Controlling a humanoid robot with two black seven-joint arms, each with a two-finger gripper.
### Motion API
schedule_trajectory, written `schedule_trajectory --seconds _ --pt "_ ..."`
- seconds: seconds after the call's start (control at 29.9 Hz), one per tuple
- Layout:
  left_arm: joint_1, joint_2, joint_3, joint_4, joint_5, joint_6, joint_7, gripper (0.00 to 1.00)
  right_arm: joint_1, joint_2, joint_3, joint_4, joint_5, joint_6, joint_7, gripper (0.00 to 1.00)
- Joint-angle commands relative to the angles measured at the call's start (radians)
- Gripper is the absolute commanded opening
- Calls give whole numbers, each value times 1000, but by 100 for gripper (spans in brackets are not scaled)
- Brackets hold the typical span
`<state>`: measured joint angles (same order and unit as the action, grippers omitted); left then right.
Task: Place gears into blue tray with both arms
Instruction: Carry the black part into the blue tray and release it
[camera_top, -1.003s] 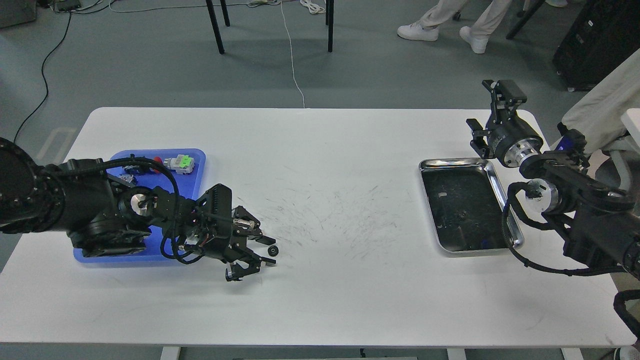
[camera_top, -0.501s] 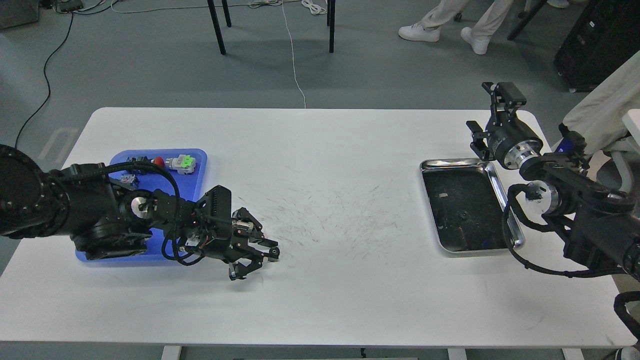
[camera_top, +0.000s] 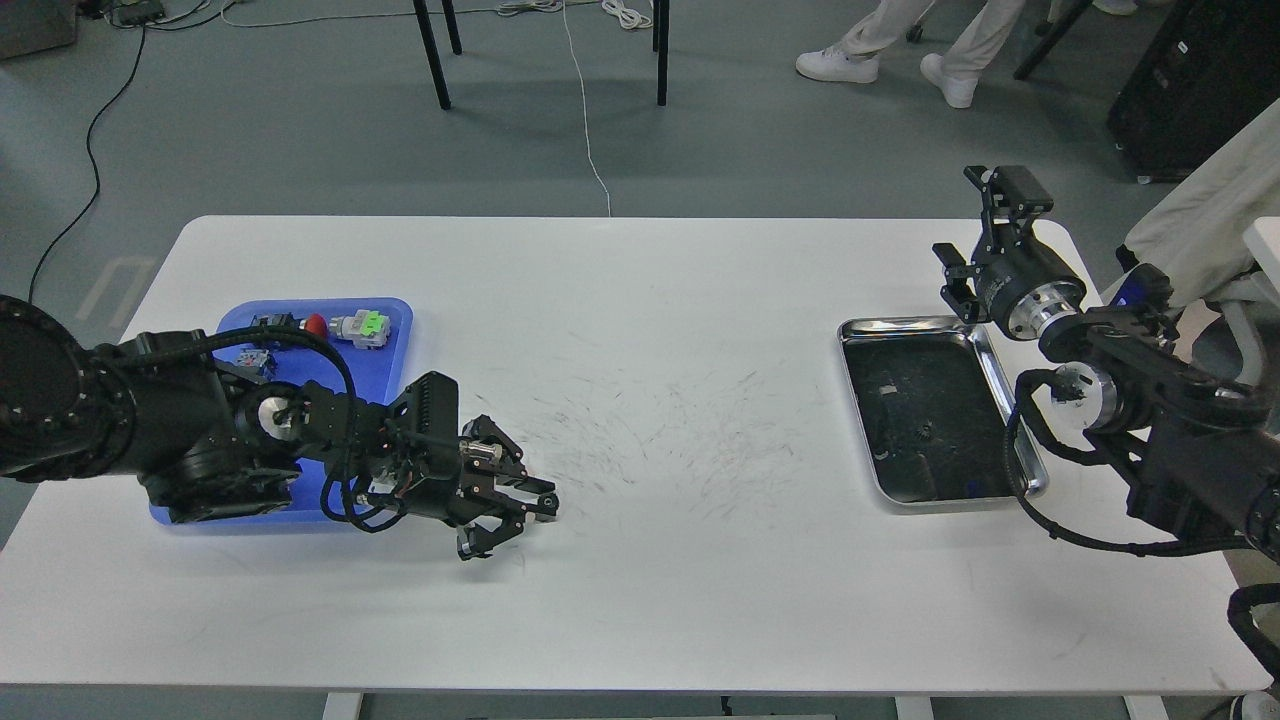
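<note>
The left tool (camera_top: 520, 512) lies low over the white counter (camera_top: 640, 420), just right of the blue tray (camera_top: 385, 345), its dark fingers drawn in around a small black gear (camera_top: 545, 503) at their tips; the gear shows only as a little dark round shape against the fingers, its teeth and centre hole too small to make out, and it seems clamped rather than lying loose. The blue tray is a flat rectangle with rounded corners and a low rim, near the counter's left edge, largely hidden by the left arm; at its far end sit a red-capped switch (camera_top: 315, 322), a grey part with a green cap (camera_top: 365, 327) and a small dark piece (camera_top: 258, 357). The right tool (camera_top: 985, 235) hangs raised beyond the far corner of the steel tray (camera_top: 1000, 385), its fingers standing apart and holding nothing. The steel tray's dark, scuffed inside holds small dark specks that cannot be identified.
</note>
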<state>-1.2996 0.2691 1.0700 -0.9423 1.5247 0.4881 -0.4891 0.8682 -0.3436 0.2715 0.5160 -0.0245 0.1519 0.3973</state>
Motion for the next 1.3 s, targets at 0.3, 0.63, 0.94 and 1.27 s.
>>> schedule_trajectory --seconds 0.3,0.63,0.94,1.27 --pt "-84 90 -59 7 -57 -13 0 9 0 2 -1 -1 -2 0 0 96" --pt "-63 219 -84 175 -97 -14 0 9 3 0 -3 3 -2 0 -2 96" --pt "123 295 -166 315 -124 -9 0 9 9 2 -5 10 -2 -11 -2 96" --pt "187 308 -202 358 -129 -13 0 9 12 3 -8 12 -2 -15 -2 96"
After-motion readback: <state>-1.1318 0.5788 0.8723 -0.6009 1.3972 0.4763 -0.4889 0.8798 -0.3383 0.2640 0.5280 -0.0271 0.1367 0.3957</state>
